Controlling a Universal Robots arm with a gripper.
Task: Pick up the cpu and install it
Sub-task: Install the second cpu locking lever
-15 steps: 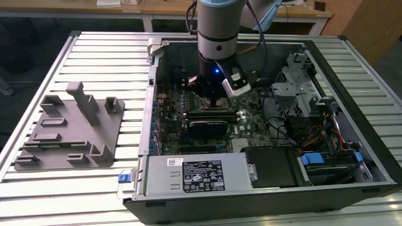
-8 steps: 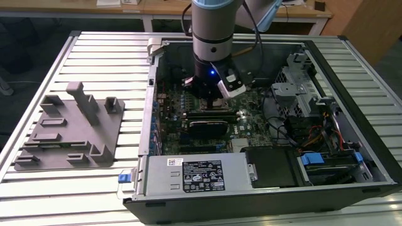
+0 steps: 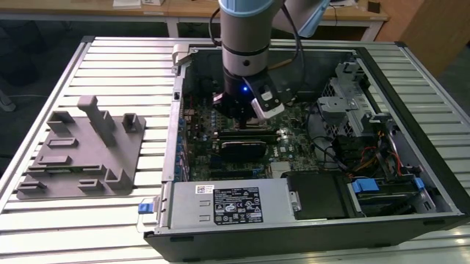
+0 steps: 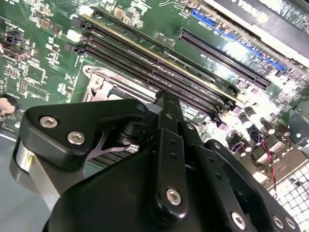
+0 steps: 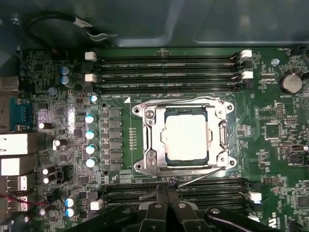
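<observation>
Where it sits seated in the socket (image 5: 222, 140), the cpu (image 5: 186, 133) gleams silver.

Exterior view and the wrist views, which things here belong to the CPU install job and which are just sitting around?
Part of the job:
cpu, lying in the socket frame
gripper, just beside the socket over the memory slots
motherboard

Just lying about:
grey plastic tray on the table
power supply
drive cage

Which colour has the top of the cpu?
Shiny silver, with a thin darker rim; the cpu shows best in the first wrist view.
</observation>
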